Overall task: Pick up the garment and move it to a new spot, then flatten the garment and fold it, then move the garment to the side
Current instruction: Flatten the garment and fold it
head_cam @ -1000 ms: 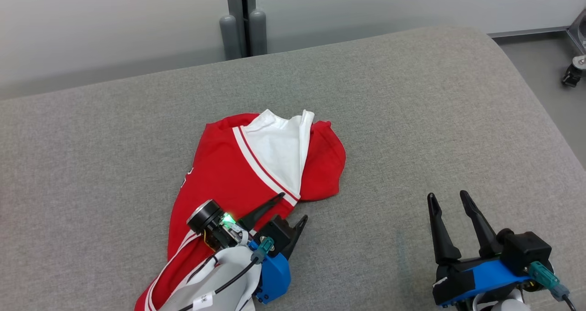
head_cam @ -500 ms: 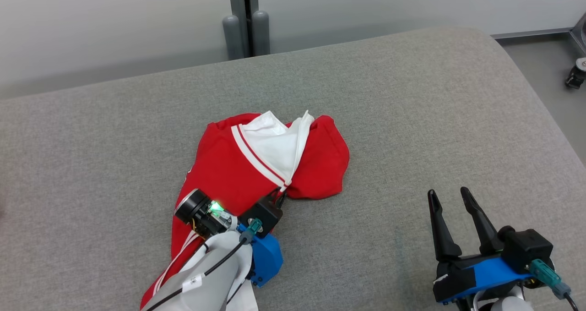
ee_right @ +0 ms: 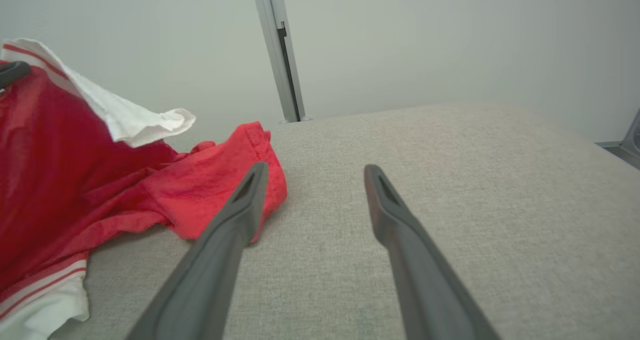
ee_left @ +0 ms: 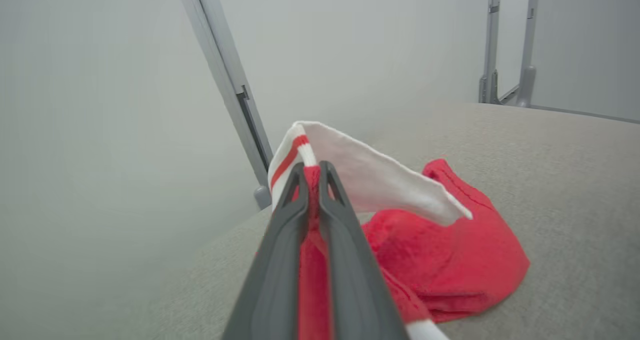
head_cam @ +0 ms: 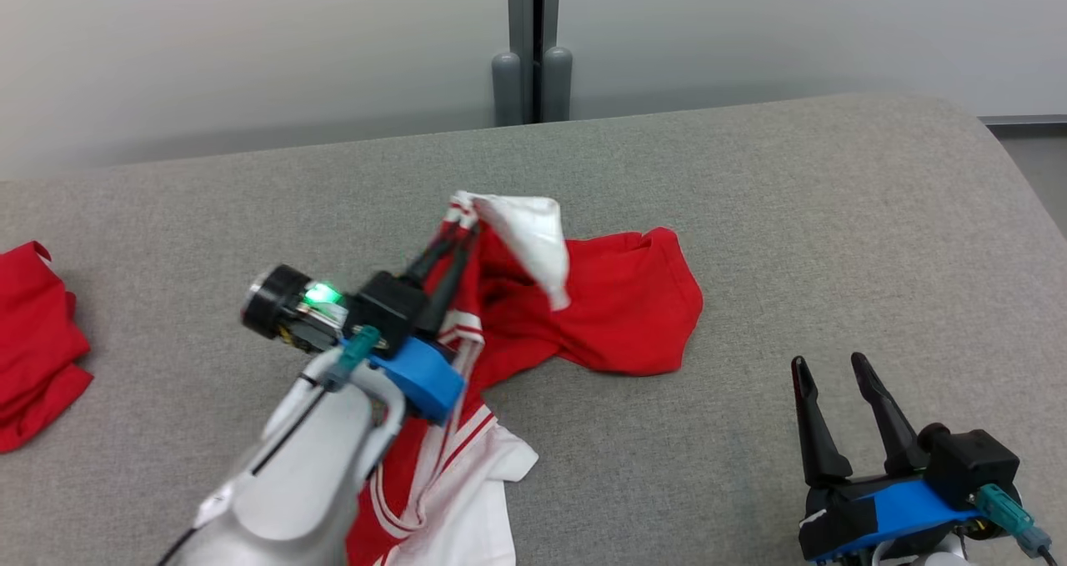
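Left pincer (head_cam: pixel 457 232): pressed together on the red-and-white striped edge of the garment (head_cam: pixel 617 316). A second ago it was spread just above that edge, so the grasp has only just been made.
Garment: the pinched edge is held up off the bench (head_cam: pixel 834 216), with a white flap (ee_left: pixel 380 180) drooping from it. A red sleeve and the white lower part are still lying on the grey surface, near its middle.
Right pincer (head_cam: pixel 829 366): spread and empty, kept low at the right, apart from the garment, as before.
View: the head camera has been turned, so a second red cloth (head_cam: pixel 33 341) is now seen at the far left. No slide of the garment is meant by that.
Meaning for the task: the pick-up is judged begun. Carrying, flattening and folding are not yet done.
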